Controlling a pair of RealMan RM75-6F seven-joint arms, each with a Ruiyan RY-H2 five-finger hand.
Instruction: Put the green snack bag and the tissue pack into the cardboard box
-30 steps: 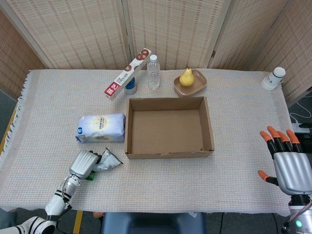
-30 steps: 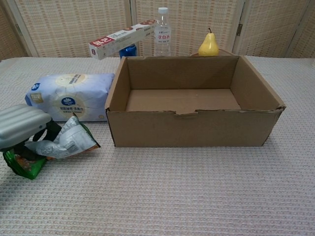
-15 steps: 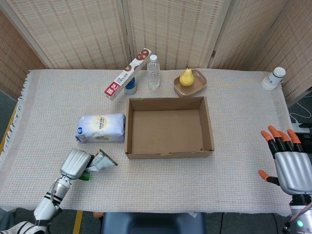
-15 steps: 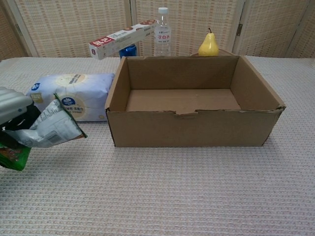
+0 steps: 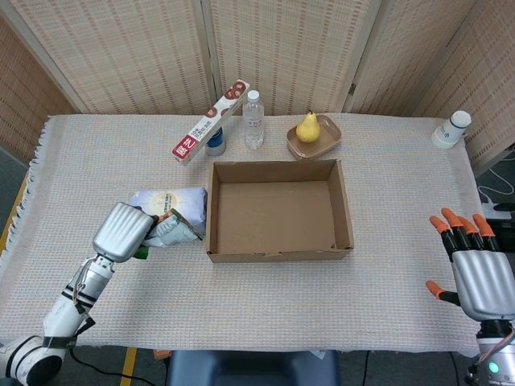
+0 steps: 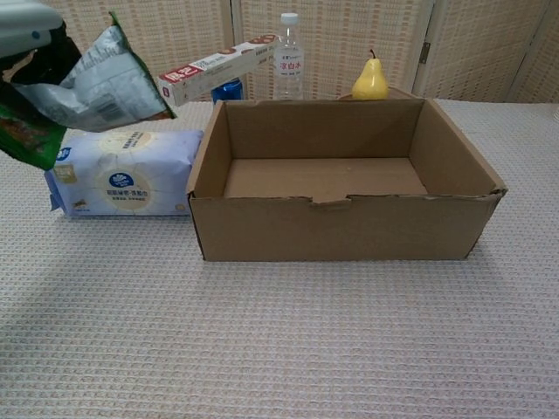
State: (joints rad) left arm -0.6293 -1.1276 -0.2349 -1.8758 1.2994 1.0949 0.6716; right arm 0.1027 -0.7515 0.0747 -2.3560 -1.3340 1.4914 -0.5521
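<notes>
My left hand [image 5: 122,232] grips the green snack bag [image 5: 173,230], holding it in the air left of the cardboard box [image 5: 278,211]. In the chest view the bag [image 6: 83,92], green with a silver back, hangs at the top left under the hand [image 6: 26,17], above the tissue pack [image 6: 122,172]. The pale blue tissue pack [image 5: 165,202] lies on the cloth against the box's left wall, partly hidden by the bag. The box [image 6: 345,179] stands open and holds nothing. My right hand [image 5: 479,269] hovers open at the table's near right edge.
Behind the box stand a red-and-white long carton [image 5: 211,121] leaning on a blue cup [image 5: 216,143], a water bottle [image 5: 253,119], and a pear [image 5: 307,128] in a brown dish. A white bottle [image 5: 451,129] sits at the far right.
My left hand has lifted the snack bag off the cloth and carried it up and toward the box. The right hand has stayed where it was.
</notes>
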